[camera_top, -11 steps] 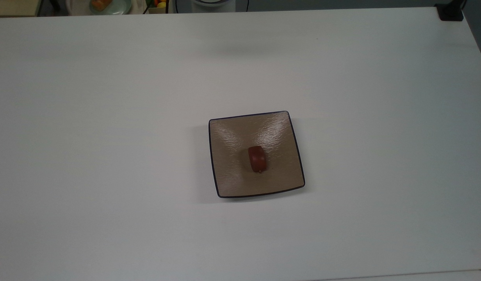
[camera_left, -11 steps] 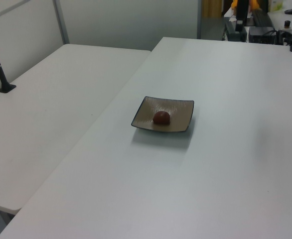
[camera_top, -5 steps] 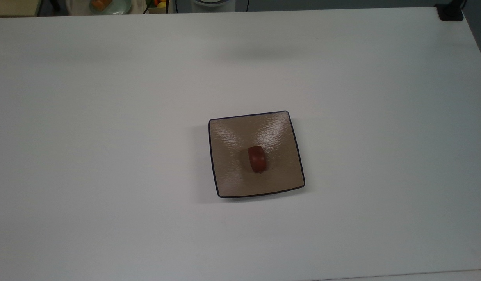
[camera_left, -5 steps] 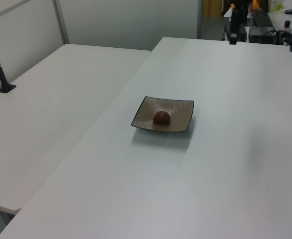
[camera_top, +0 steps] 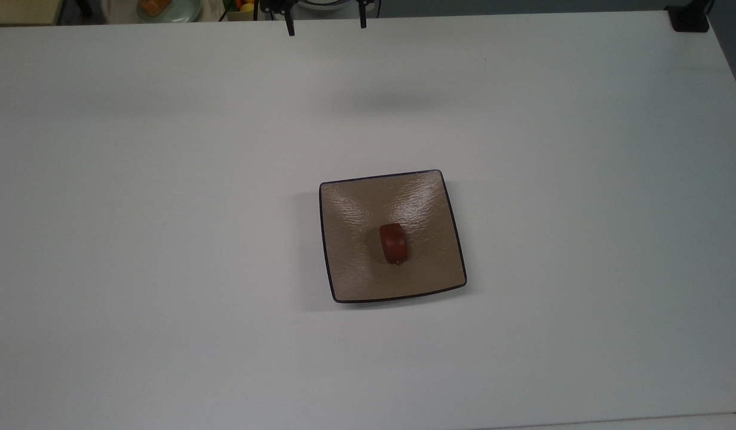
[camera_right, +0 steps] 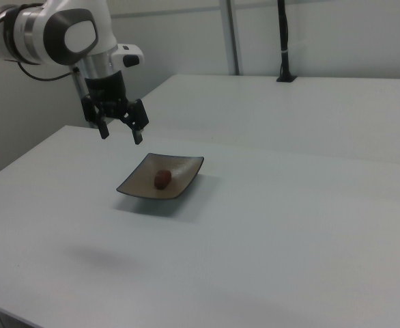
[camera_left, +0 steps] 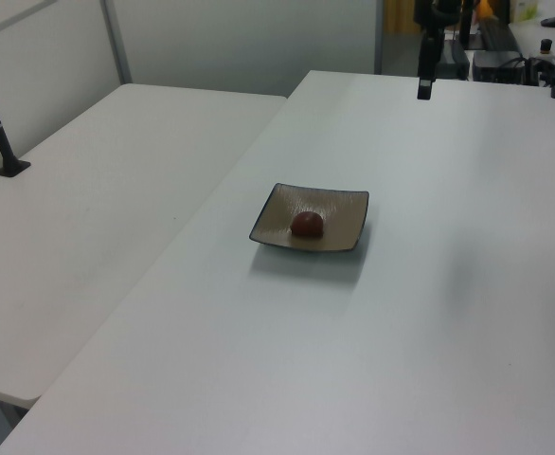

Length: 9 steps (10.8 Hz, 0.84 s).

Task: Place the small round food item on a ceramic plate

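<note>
One food item [camera_top: 393,243], dark reddish-brown and glossy, lying near the middle of one square tan plate [camera_top: 356,269], touching its rippled surface. Plate with thin dark rim, flat on a white desk [camera_top: 165,239], roughly central in the top view. Same pair in the left view: item [camera_left: 306,224] on plate [camera_left: 344,213]; in the right view: item [camera_right: 162,178] on plate [camera_right: 186,171].

One tool [camera_right: 120,133], spread wide, both fingers [camera_right: 138,134] pointing down, holding nothing and touching nothing. In the right view, raised above the desk [camera_right: 289,225], up and toward the right view's left of the plate, well apart from it. In the top view, tool [camera_top: 326,27] cut off by the upper edge, two dark fingertips [camera_top: 291,28] showing, far apart. In the left view, tool [camera_left: 425,76] seen edge-on at the far end of the desk [camera_left: 401,332]; gap between fingers hard to make out there.

A second white desk [camera_left: 98,209] adjoining, toward the left view's left. Small items past the far edge in the top view, too cut off to identify.
</note>
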Each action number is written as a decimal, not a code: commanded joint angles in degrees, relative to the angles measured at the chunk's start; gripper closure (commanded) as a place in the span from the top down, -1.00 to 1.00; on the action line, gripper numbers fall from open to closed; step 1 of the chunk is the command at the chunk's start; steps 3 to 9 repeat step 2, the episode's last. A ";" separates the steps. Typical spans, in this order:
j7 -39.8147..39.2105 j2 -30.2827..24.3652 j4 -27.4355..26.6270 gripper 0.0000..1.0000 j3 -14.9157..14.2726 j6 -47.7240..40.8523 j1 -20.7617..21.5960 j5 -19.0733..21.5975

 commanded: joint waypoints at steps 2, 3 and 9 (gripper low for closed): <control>-1.94 0.38 0.72 1.00 -0.07 0.68 -0.34 0.80; -1.94 0.38 0.72 1.00 -0.07 0.68 -0.34 0.80; -1.94 0.38 0.72 1.00 -0.07 0.68 -0.34 0.80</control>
